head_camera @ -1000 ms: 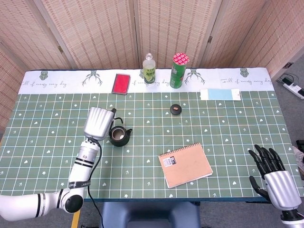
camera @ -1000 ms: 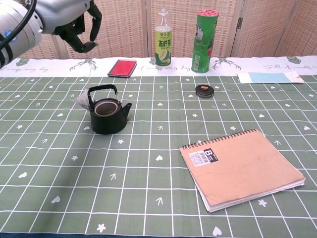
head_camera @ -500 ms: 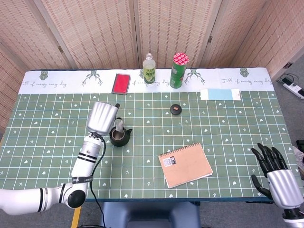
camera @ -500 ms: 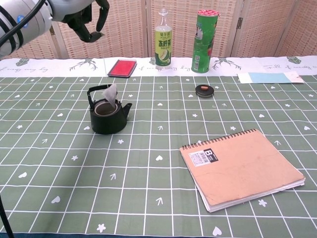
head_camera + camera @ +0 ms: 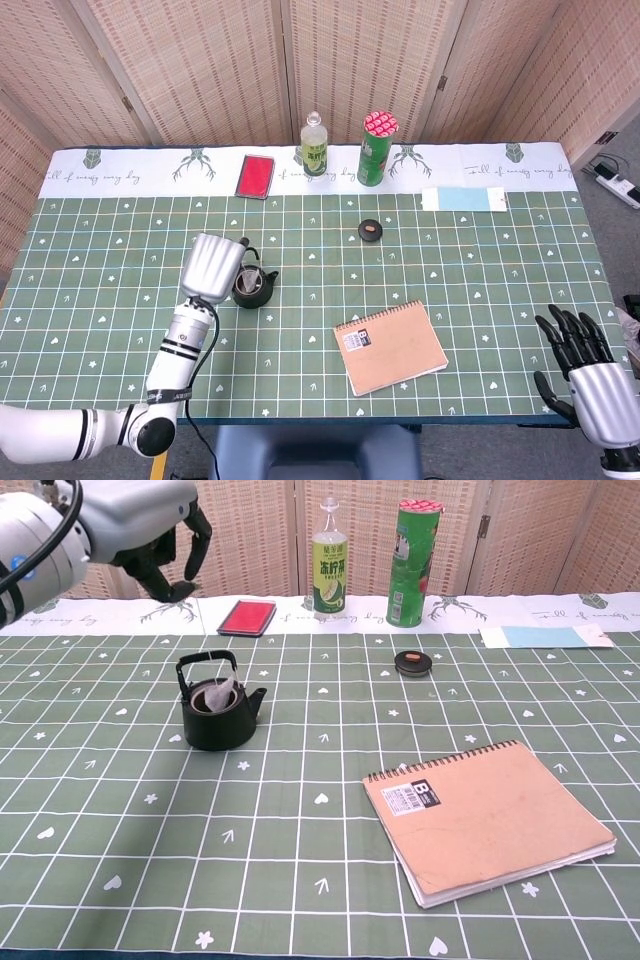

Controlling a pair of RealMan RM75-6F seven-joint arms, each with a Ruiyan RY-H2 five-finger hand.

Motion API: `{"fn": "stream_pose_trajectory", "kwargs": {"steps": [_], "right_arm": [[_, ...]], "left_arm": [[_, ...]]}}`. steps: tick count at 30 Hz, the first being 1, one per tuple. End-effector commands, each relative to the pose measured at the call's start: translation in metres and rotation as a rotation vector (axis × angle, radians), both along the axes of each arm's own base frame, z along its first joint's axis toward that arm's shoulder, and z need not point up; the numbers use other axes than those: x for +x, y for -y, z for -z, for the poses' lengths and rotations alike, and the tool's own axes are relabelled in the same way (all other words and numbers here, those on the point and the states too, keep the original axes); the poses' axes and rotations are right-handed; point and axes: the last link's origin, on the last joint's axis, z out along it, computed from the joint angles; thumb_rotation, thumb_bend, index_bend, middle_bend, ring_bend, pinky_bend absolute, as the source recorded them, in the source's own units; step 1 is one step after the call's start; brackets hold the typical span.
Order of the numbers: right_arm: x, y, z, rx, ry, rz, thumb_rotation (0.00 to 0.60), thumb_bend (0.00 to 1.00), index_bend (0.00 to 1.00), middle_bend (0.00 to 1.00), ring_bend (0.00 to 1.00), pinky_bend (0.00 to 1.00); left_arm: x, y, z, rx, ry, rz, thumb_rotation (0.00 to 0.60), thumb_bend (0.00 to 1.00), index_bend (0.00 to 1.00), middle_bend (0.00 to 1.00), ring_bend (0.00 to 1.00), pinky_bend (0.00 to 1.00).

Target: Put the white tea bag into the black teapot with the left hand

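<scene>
The black teapot (image 5: 215, 718) stands on the green mat, left of centre. The white tea bag (image 5: 219, 693) sits in the pot's open mouth, partly below the rim and under the raised handle. My left hand (image 5: 150, 530) hovers above and to the left of the pot, fingers curled together, pinching the bag's thin string. In the head view the left hand (image 5: 210, 265) covers the teapot's (image 5: 254, 288) left side and the bag is visible in its mouth. My right hand (image 5: 590, 370) stays at the table's front right corner, fingers spread, holding nothing.
A small black lid (image 5: 412, 663) lies right of the pot. A tan spiral notebook (image 5: 485, 818) lies front right. At the back stand a green bottle (image 5: 328, 564) and a green canister (image 5: 410, 550), with a red case (image 5: 247, 617) and a light blue sheet (image 5: 540, 636).
The tea bag swung from the pot's left side to over its mouth, then sank into the opening as my left hand came lower. The right hand shifted slightly.
</scene>
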Motion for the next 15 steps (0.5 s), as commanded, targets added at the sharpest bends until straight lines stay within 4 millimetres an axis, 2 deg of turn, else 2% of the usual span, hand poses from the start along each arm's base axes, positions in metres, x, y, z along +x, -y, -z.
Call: {"fn": "stream_pose_trajectory", "kwargs": {"steps": [1, 15], "right_arm": [[0.002, -0.003, 0.002, 0.003, -0.006, -0.01, 0.6, 0.45, 0.0, 0.0, 0.0, 0.0], [0.008, -0.012, 0.011, 0.018, -0.037, -0.047, 0.6, 0.45, 0.0, 0.0, 0.0, 0.0]], "left_arm": [[-0.013, 0.01, 0.005, -0.02, 0.017, -0.018, 0.6, 0.4, 0.66, 1.0, 1.0, 1.0], [-0.06, 0.055, 0.03, -0.106, 0.151, -0.062, 0.6, 0.4, 0.66, 1.0, 1.0, 1.0]]}}
